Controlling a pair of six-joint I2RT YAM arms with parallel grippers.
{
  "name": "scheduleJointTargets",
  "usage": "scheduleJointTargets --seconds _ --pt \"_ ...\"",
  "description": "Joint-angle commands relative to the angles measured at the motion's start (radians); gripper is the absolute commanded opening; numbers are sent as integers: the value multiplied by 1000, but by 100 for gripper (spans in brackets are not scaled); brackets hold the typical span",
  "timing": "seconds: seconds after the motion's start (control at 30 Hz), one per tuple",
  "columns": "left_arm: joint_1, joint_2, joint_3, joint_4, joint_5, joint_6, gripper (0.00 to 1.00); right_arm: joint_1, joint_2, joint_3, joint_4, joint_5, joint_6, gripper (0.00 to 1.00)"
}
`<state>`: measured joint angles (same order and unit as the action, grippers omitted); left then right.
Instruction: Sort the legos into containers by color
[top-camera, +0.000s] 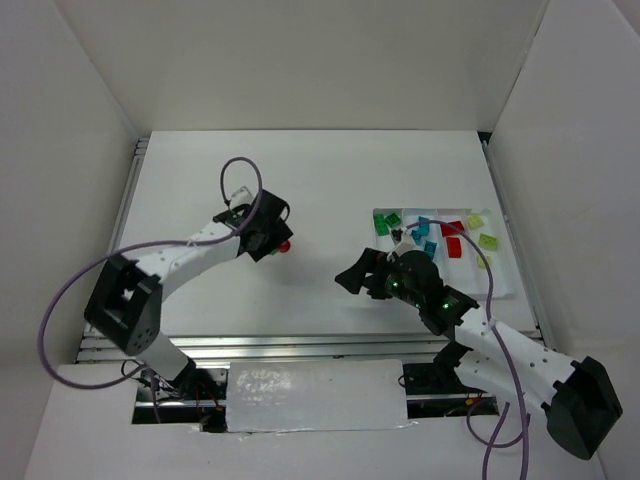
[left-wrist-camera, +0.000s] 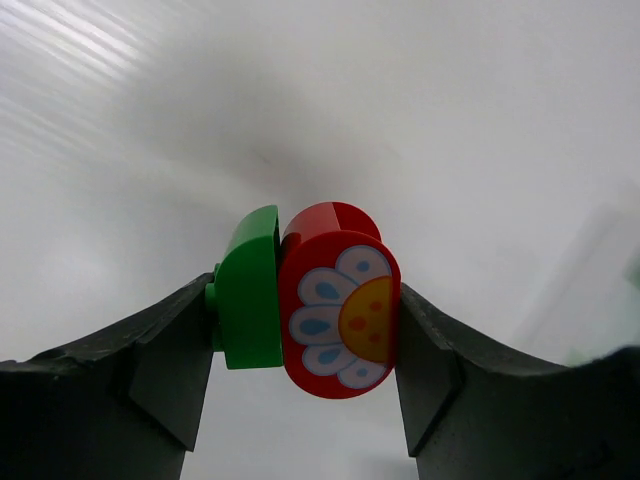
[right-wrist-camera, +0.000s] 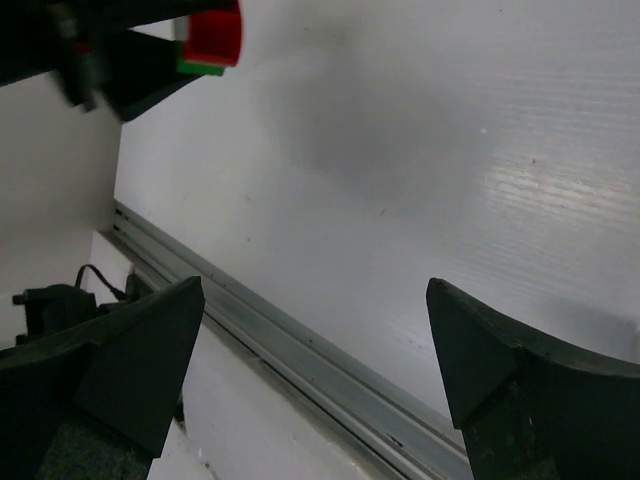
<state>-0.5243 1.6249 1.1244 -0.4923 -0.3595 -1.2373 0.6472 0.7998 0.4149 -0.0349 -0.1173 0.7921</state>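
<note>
left claw (left-wrist-camera: 305, 330): i see it clamped on a red flower-print brick (left-wrist-camera: 340, 310) and a green brick (left-wrist-camera: 250, 295), pressed side by side, over the desk (top-camera: 320, 180)
right claw (right-wrist-camera: 315, 340): spread wide, holding nothing
other legos (top-camera: 452, 240): in the white tray (top-camera: 500, 282)

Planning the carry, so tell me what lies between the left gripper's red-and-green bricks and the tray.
In the top view, bare table runs from the bricks to the tray; only the open right gripper intrudes from the near side.
</note>
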Motion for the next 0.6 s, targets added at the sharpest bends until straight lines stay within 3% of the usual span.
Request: scheduleJointTargets --seconds 0.0,0.13,0.23,0.4,0.57 --pt "-152 -198 -29 69 28 -129 0 93 56 -1 312 132 52 100" --pt "-272 -342 -127 136 -21 -298 0 189 139 59 392 211 -16 93" --pt "-307 -388 -179 187 4 -339 0 271 162 45 513 266 -79 88" --pt "-328 -378 -155 182 47 -333 0 374 170 50 558 487 -99 86" --pt "-339 -396 -182 236 80 -341 0 394 216 68 570 583 -96 80"
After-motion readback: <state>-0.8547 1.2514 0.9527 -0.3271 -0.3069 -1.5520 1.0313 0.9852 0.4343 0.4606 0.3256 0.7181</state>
